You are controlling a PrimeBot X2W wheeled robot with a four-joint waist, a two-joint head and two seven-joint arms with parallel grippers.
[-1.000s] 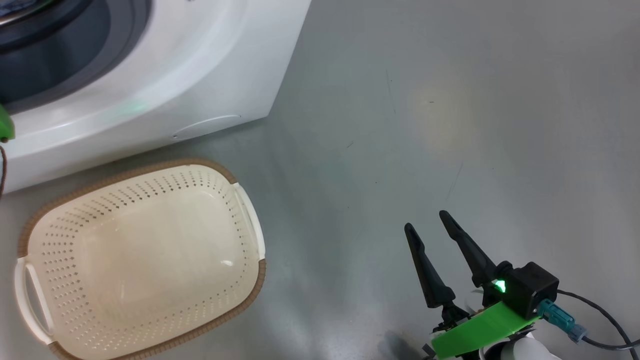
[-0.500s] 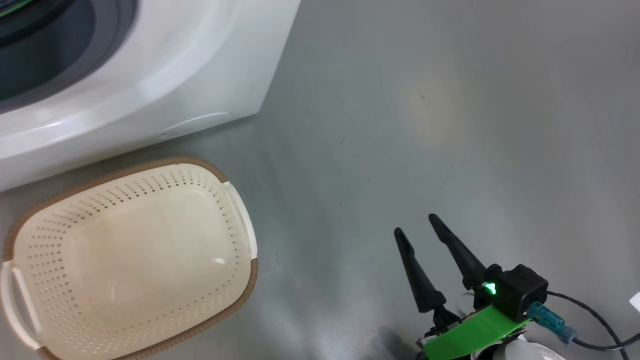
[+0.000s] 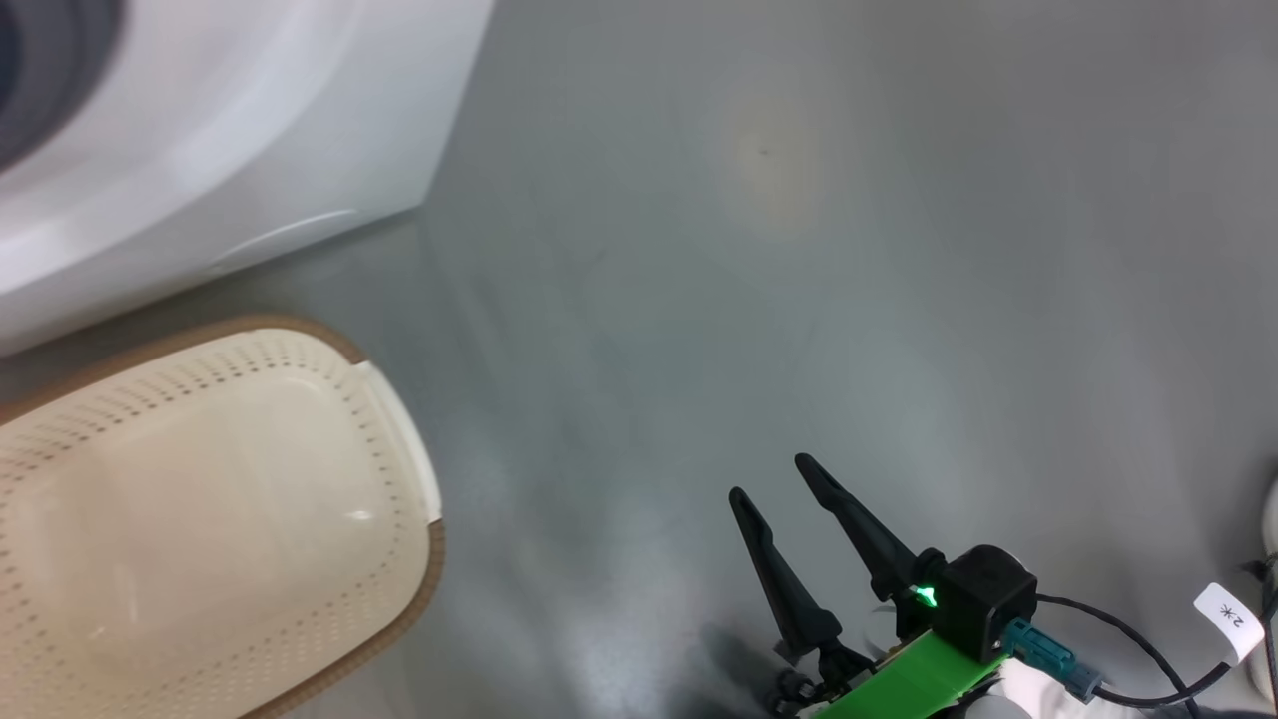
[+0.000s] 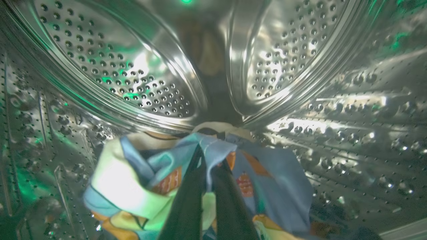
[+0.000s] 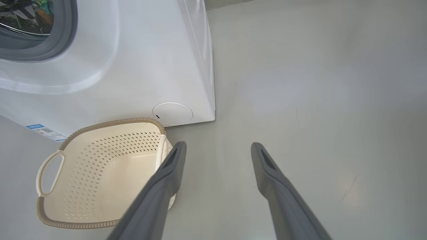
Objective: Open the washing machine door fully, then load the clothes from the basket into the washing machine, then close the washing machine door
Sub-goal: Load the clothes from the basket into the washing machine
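Firstly, head view: the washing machine (image 3: pixel 250 120) occupies the upper left, white front panel facing the grey floor (image 3: pixel 799 300). The basket (image 3: pixel 404 469) sits on the floor just before it at lower left, its interior bare. The right end effector (image 3: pixel 771 477) hangs over the floor at lower right, well apart from the basket, fingers spread and nothing between them. A white tag (image 3: pixel 1226 619) on a dark cable lies at the right edge.

Left wrist view: the camera is inside the perforated steel drum (image 4: pixel 133 83). The clothes (image 4: pixel 277 180), light blue with orange-brown print, lie heaped on the drum's lower wall. The left end effector (image 4: pixel 206 156) is closed, fingers brought together with their tips against a blue fold. Whether that fold is pinched cannot be determined.

Right wrist view: the right end effector (image 5: pixel 218 146) is open and unloaded above the floor. The basket (image 5: pixel 110 125) stands empty just beside the left finger, close against the washing machine (image 5: pixel 150 66). Noted on the machine: a grey gasket (image 5: pixel 63 43) at upper left, a round cover (image 5: pixel 172 113) near the bottom corner and a blue label sticker (image 5: pixel 43 131) behind the basket.
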